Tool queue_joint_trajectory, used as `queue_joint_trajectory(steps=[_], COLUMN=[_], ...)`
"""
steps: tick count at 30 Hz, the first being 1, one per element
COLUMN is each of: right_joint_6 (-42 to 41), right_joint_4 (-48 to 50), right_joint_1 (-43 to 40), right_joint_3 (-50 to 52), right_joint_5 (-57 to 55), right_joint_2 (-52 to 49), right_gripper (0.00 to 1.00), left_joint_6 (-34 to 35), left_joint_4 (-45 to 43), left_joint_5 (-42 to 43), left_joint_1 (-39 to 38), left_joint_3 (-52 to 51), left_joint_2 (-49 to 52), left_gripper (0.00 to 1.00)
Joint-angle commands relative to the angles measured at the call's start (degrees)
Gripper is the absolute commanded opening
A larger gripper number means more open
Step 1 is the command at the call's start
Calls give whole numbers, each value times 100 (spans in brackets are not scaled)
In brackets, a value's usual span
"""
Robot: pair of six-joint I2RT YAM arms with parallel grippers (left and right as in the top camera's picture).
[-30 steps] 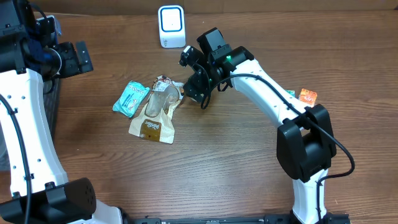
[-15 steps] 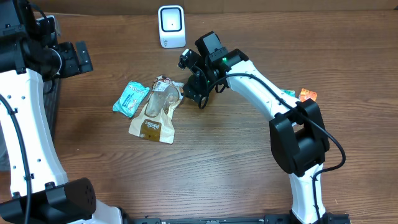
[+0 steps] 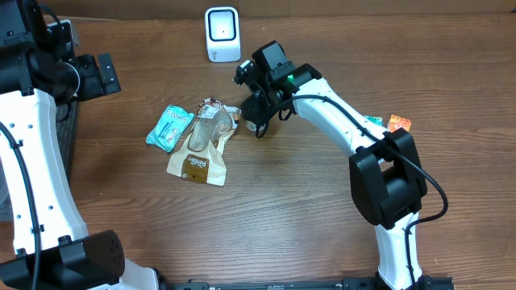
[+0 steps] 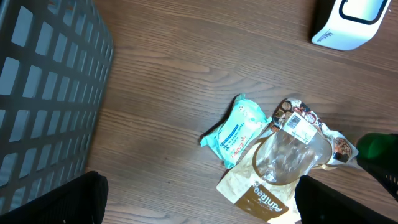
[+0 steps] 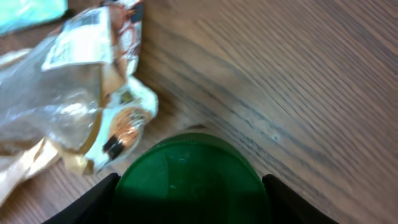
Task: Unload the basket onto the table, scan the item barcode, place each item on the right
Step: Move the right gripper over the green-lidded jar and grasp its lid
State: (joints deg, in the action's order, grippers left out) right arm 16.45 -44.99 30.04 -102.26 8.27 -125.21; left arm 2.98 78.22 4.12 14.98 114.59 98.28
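Right now my R gripper [image 5: 189, 202] straddles a round green item [image 5: 186, 165] on the table [image 5: 298, 74], fingers [image 5: 93, 202] flanking both sides, but I can't tell if it's actually clamped. Item sits just beside the clear snack bag [image 5: 56, 106], w/ the white scanner [image 3: 222, 34] farther back. My L gripper [image 4: 199, 208] hangs wide open, well apart, near the dark mesh basket [image 4: 43, 93].

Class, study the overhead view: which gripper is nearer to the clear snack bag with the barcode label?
Right. The right gripper is just beside the clear snack bag, on its right; the left gripper is far off at the view's upper left.
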Motion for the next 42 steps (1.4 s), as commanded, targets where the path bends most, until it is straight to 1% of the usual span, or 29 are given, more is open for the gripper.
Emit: queue_joint_trajectory(steps=[1, 4, 5, 6, 7, 8, 9, 10, 11, 13, 16, 19, 21, 22, 23, 24, 26, 30, 34, 36, 37, 42], right_joint_6=[-1274, -2146, -2411, -2883, -3233, -4052, -4378, -4712, -4734, -4732, -4730, -4728, -4601, -4594, -4360, -4223, -3506, -1725, -1102, -420, -238, 361], right_joint_4=[-142, -332, -393, -496, -568, -713, -743, -723, -675, -647, -730, -833, -953, -1043, -1204, -1274, -1633, -2199, -2109, -2061, -2044, -1941], right_joint_1=[-26, -26, -26, -26, -26, -26, -26, -13, 9, 39, 44, 4, -17, -17, -15, -15, -9, -11, -11, 2, 17, 122], right_joint_3=[-57, -57, -57, -57, -57, -57, -57, -57, -57, -57, -57, -83, -173, -243, -404, -490, -929, -1753, -1790, -1661, -1606, -1261], right_joint_5=[-496, -546, -546, -544, -544, -446, -262, 221, 426, 437, 90, -74, -127, -205, -297, -319, -372, -216, -52, 151, 153, 118], right_joint_2=[-17, -17, -17, -17, -17, -17, -17, -17, -17, -17, -17, -17, -15, -15, -15, -15, -15, -15, -20, -24, -31, -35], right_gripper=[52, 46, 46, 46, 47, 48, 51, 51, 55, 65, 77, 82, 92, 94, 98, 100, 100, 100, 100, 99, 97, 95], left_joint_6=[39, 39, 39, 39, 39, 39, 39, 39, 39, 39, 39, 39, 39, 39, 39, 39, 39, 39, 39, 39, 39, 39], left_joint_4=[-7, -4, -4, -7, -4, -4, -7, -7, -4, -4, -4, -7, -4, -4, -4, -4, -4, -4, -4, -4, -4, -7], left_joint_5=[35, 35, 37, 37, 37, 37, 37, 37, 37, 37, 37, 37, 37, 35, 37, 37, 37, 37, 37, 35, 37, 35], left_joint_1=[-37, -37, -37, -37, -39, -37, -37, -37, -39, -37, -37, -37, -39, -37, -39, -37, -39, -37, -37, -37, -37, -37], left_joint_3=[63, 63, 63, 63, 63, 63, 63, 63, 63, 63, 63, 63, 66, 63, 63, 63, 63, 63, 63, 63, 63, 63], left_joint_2=[-13, -13, -13, -13, -13, -13, -13, -13, -13, -13, -13, -13, -13, -13, -13, -13, -13, -13, -13, -13, -13, -13], left_gripper=[100, 100, 100, 100, 100, 100, 100, 99, 100, 100, 100, 100, 100, 100, 100, 100, 100, 99, 100, 100, 99, 100])
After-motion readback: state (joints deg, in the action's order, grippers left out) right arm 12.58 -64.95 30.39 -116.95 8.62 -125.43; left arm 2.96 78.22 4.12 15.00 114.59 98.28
